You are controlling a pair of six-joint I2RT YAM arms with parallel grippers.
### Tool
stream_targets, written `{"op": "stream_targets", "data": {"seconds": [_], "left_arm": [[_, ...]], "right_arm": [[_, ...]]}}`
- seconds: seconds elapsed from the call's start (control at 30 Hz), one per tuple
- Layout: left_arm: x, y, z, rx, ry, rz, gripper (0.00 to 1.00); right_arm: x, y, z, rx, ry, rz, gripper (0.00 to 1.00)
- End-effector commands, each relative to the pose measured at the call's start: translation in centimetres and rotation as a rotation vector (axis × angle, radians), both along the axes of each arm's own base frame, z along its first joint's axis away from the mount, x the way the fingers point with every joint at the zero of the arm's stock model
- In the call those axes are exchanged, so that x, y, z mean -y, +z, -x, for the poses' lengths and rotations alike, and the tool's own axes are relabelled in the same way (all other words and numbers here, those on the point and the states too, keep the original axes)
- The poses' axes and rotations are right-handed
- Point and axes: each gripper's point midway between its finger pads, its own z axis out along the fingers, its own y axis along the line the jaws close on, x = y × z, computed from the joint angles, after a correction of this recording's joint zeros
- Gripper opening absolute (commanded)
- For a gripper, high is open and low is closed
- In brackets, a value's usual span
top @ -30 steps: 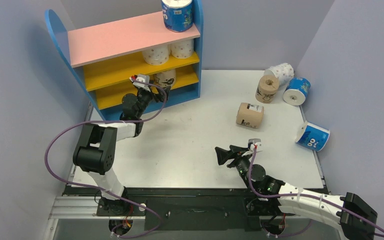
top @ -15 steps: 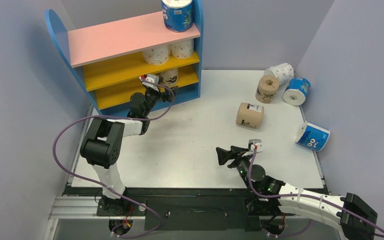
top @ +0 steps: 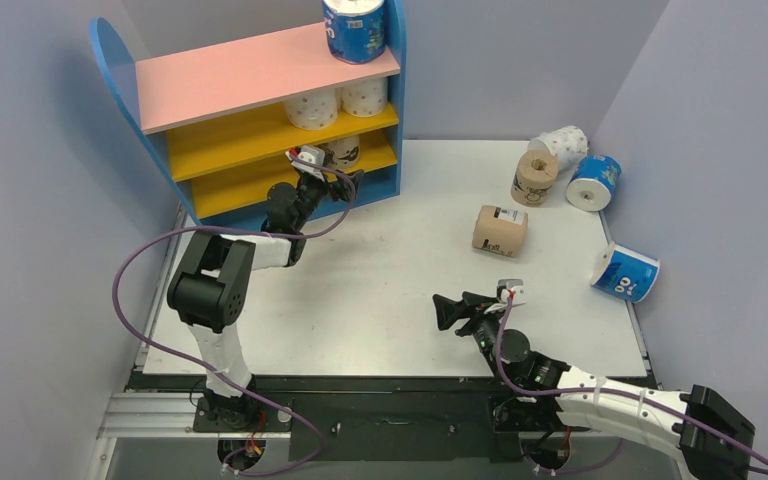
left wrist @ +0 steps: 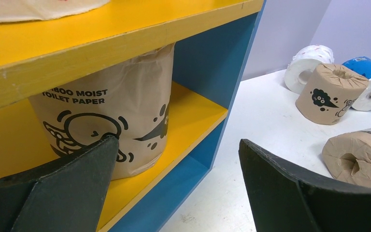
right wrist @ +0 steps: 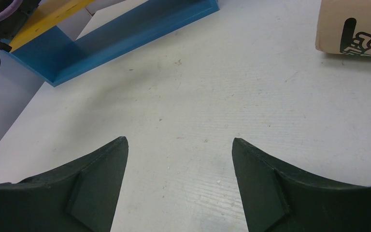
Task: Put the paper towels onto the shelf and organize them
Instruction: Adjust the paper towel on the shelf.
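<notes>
Top external view took in all nine paper towels, three of each wrap. Four stood upright on the shelf (top: 118, 66), cores pointing up. The top blue roll (top: 354, 28) sat at the right end of the pink board (top: 230, 75). The left white roll (top: 311, 108) and the right white roll (top: 365, 97) stood side by side on the upper yellow board (top: 230, 138). The shelved tan roll (top: 338, 152) was on the lower yellow board, at its right end.

Five more were on the bench (top: 380, 260). The standing tan roll (top: 534, 178) was upright. Just behind it the loose white roll (top: 566, 145) lay on its side, and beside it the far blue roll (top: 594, 181) lay with its core facing my bases. The fallen tan roll (top: 500, 230) lay apart from them, its long axis pointing toward the shelf. The near blue roll (top: 625, 272) lay on its side by the right edge, its axis across the bench.

My left hand (left wrist: 176, 142) was spread wide in front of the lower board and gripped nothing. One finger sat just before the shelved tan roll; I could not tell whether it touched. My right hand (right wrist: 178, 140) was also spread wide, over bare bench, and held nothing.
</notes>
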Motion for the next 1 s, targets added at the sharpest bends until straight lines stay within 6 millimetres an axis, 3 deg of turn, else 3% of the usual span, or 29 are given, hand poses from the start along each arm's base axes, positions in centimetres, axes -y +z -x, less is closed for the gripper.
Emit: {"op": "stream_targets", "data": {"seconds": [0.0,0.13,0.43,0.53,0.97], "left_arm": [[-2.5,2.7,-0.9,0.049,0.079,0.085,0.95],[-4.4,3.2,-0.9,0.054,0.111,0.106,0.96],[-6.3,3.0,-0.5,0.054,0.170,0.098,1.00],[-7.1,3.2,-0.8,0.057,0.176,0.100,0.97],[-4.2,4.4,-1.5,0.110,0.033,0.118,0.97]], "right_arm": [[0.0,0.2,-0.1,0.005,-0.012,-0.016,0.74],[0.0,0.3,0.0,0.006,-0.009,-0.020,0.74],[0.1,0.2,0.0,0.007,-0.011,-0.020,0.74],[0.1,0.2,0.0,0.008,-0.011,-0.023,0.74],[0.2,-0.1,-0.1,0.003,-0.016,-0.012,0.74]]}}
